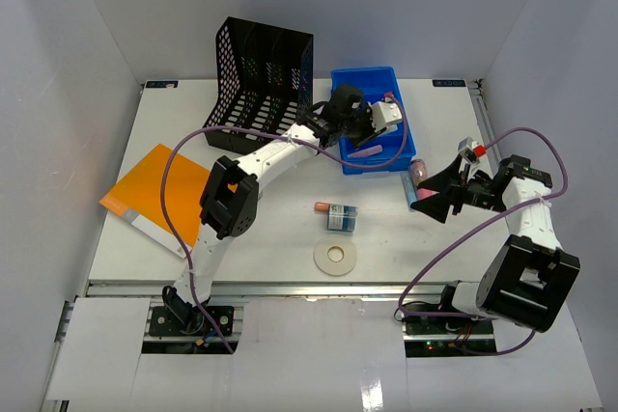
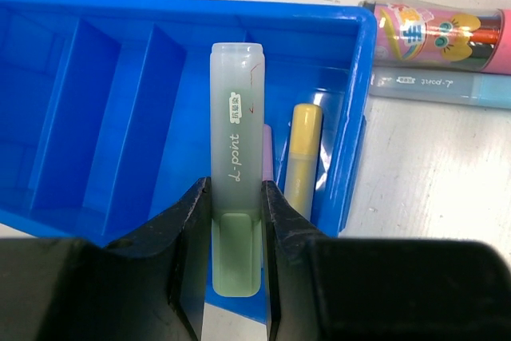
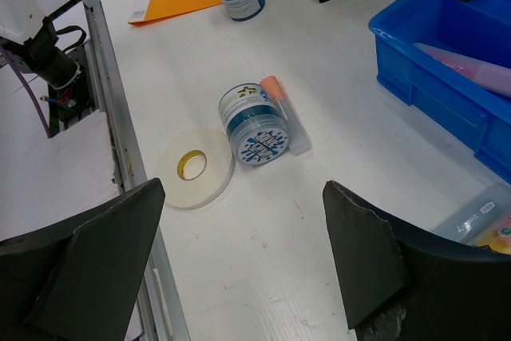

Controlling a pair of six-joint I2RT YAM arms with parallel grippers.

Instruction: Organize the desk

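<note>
Left wrist cam showed my left gripper (image 2: 237, 221) clamped on a green highlighter (image 2: 235, 117) over the blue tray (image 2: 80, 117) on the desk (image 2: 431, 189), right gripper (image 3: 243, 213) gaping wide, so next I'd reckon lower and release.

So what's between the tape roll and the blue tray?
A blue jar with an orange-capped pen lying against it, seen in the top and right wrist views.

Green highlighter (image 2: 235, 141), blue tray (image 2: 200, 1), mesh rack (image 1: 261, 74)
</note>
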